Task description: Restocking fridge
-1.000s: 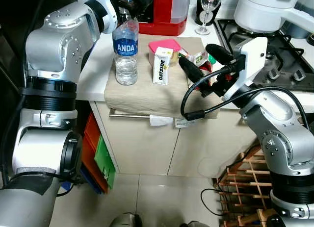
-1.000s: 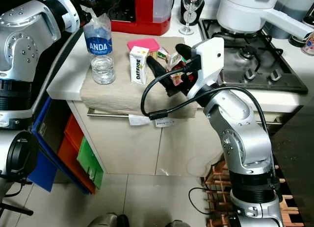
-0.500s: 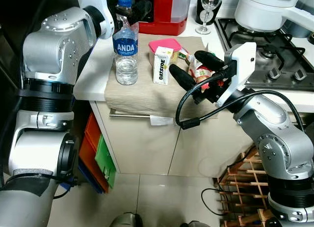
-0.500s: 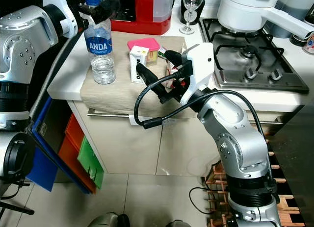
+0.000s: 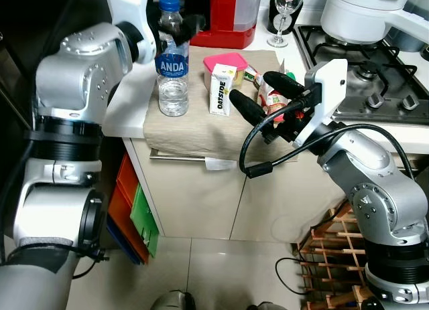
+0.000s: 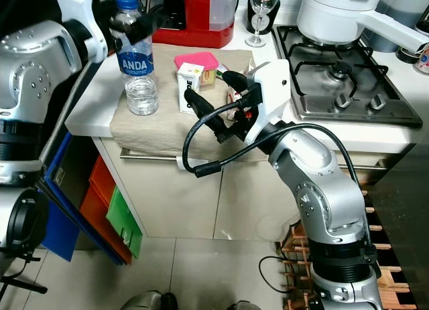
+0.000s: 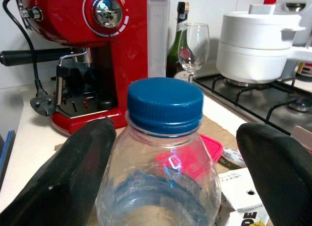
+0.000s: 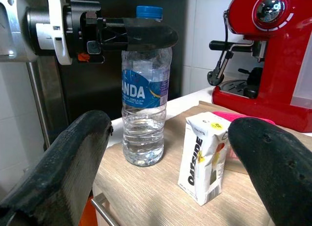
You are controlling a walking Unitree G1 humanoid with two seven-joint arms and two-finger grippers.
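Clear bottle (image 5: 172,65) with blue cap and label; white carton (image 5: 220,90); red machine (image 5: 228,12).

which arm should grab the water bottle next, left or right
Left, probably. The left gripper already has its open fingers either side of the water bottle just below the blue cap. The right gripper is open nearer the Oatside carton.

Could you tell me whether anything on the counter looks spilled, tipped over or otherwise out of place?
Nothing stands out. The water bottle and the small carton both stand upright on the beige mat, with no spill visible. The left gripper brackets the bottle's neck, fingers open; the right gripper hangs open near the carton.
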